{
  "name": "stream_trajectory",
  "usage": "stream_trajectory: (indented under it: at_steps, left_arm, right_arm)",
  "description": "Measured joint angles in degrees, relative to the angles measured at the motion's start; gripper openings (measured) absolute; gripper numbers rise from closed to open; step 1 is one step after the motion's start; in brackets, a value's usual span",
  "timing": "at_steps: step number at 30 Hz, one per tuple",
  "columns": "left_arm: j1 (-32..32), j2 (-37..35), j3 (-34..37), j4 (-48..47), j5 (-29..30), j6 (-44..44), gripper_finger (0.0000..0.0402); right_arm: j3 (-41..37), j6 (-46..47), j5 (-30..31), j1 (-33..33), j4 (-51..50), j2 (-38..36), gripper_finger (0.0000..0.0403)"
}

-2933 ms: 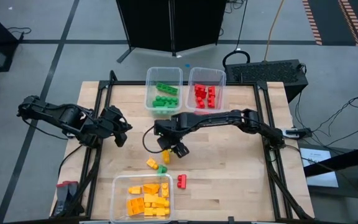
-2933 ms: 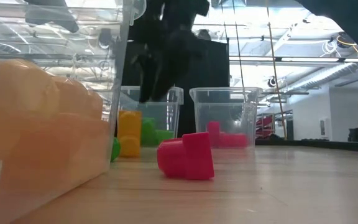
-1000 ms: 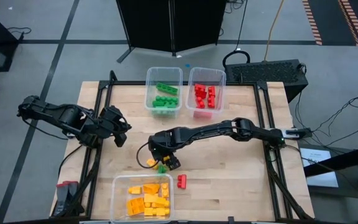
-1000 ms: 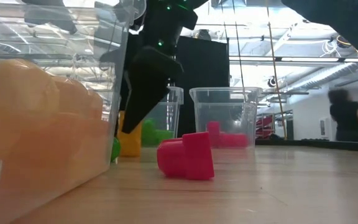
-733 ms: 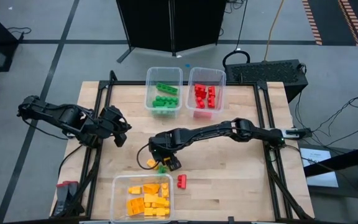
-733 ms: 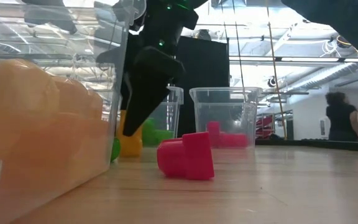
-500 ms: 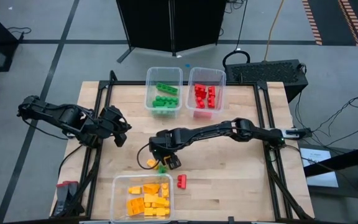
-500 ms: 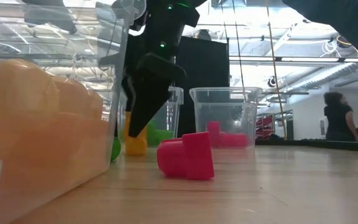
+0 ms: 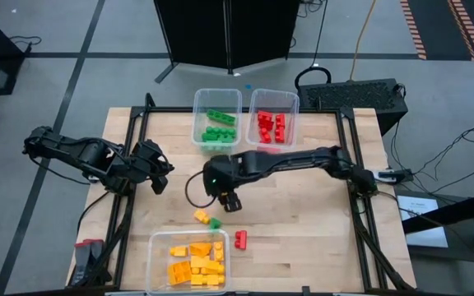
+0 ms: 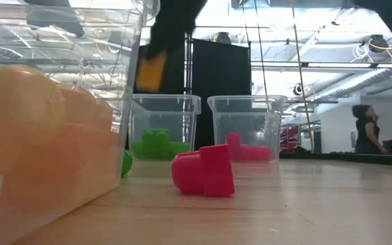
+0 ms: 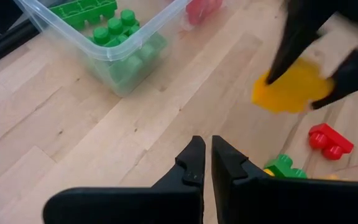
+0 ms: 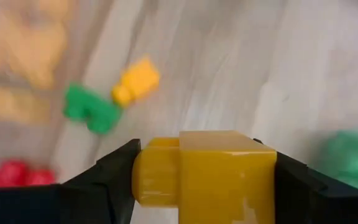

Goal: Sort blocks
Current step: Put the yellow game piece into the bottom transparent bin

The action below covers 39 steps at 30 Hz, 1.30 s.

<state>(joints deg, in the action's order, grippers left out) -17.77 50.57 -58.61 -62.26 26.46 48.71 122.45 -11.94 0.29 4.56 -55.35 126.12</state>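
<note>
Right gripper (image 12: 201, 186) clamps a yellow-orange studded plastic brick (image 12: 204, 168) above the table; best carried level to the clear tub of yellow bricks (image 9: 189, 263) nearby, releasing low inside.

Three clear tubs (image 9: 216, 116) stood on the wooden desk (image 9: 303, 222); a person (image 10: 364, 129) stood at 3 o'clock.

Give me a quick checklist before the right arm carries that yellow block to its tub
1. Grip: right gripper shut on the yellow block. Ok.
2. Lift: block hangs above the table in the low view. Ok.
3. Target: tub of yellow blocks open, room left. Ok.
4. Loose blocks near the tub: yellow, green, red; clearance cannot tell.
5. Left gripper parked at the table's left side. Ok.
</note>
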Motion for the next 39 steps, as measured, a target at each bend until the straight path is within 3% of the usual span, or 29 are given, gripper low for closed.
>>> stream_trajectory:
  at_steps: [4, 11, 14, 20, 27, 36, 39]
  left_arm:
    - [-0.01, 0.0, 0.0, 0.0, 0.16, -0.02, 0.0]
    - [0.0, 0.0, 0.0, 0.0, 0.39, -0.07, 0.0]
    - [-0.01, 0.02, 0.0, 0.0, 0.42, -0.07, 0.0]
    - [-0.01, 0.02, 0.0, -0.07, 0.44, -0.07, 0.0]
    - [0.0, 0.02, 0.0, -0.36, 0.43, -0.07, 0.0]
    - [-0.01, 0.02, 0.0, -0.83, -1.99, -2.59, 0.0]
    - [-0.01, 0.0, 0.0, -0.95, -2.01, -2.6, 0.0]
  right_arm:
    - [0.02, 4.07, -1.25, 0.61, 6.19, -4.61, 0.0246]
    - [0.07, 9.7, -17.13, 4.52, 23.87, -7.77, 0.0246]
    - [0.09, 13.45, -20.18, 6.35, 28.82, -7.34, 0.0246]
    - [0.08, 19.37, -19.85, 9.52, 30.58, -3.99, 0.0249]
    - [0.02, 26.15, -15.51, 11.27, 29.29, 0.51, 0.029]
    - [0.03, 26.51, -12.25, 11.58, 27.5, -0.2, 0.0304]
    - [1.58, 27.41, -12.34, 11.56, 21.8, -1.3, 0.0305]
